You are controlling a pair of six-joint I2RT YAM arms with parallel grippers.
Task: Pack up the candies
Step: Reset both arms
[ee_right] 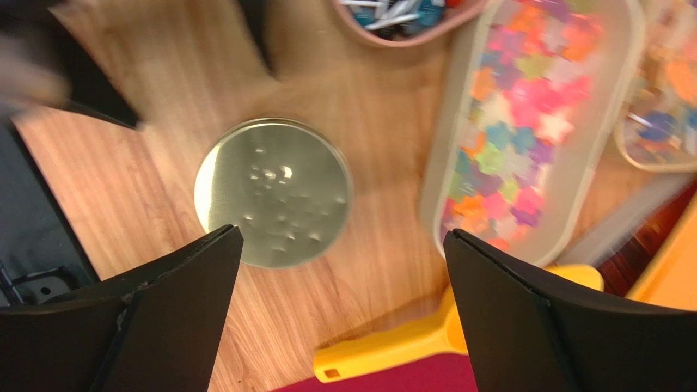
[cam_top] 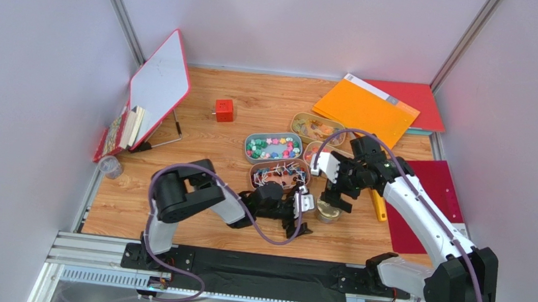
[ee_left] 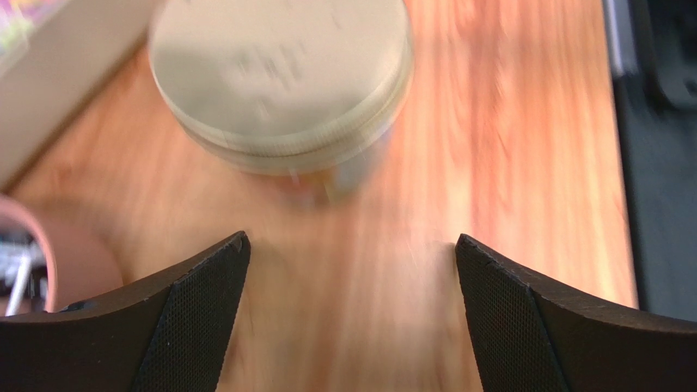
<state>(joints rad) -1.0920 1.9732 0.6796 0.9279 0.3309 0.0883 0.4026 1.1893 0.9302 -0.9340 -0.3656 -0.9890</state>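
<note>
Left gripper point(ee_left: 352, 245) and right gripper point(ee_right: 344, 237), spread wide and empty, hover by a lidded jar point(ee_right: 274, 192); candies point(ee_right: 515, 122) lie in trays point(ee_right: 573, 220) beyond the fingers point(ee_right: 164, 318), toward the table's point(cam_top: 203, 93) far edge

Nothing legible shows anywhere; faint marks on the whiteboard point(cam_top: 160, 81), left of the red cube point(cam_top: 224, 110), are too small to read.

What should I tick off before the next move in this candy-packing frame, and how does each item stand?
1. Left gripper open and empty: ok.
2. Right gripper open and empty: ok.
3. Gold lid seated on the jar: ok.
4. The jar upright, touched by neither gripper: ok.
5. Fill level of the jar: cannot tell, blurred.
6. Yellow scoop lying free near the star candies: ok.
</note>
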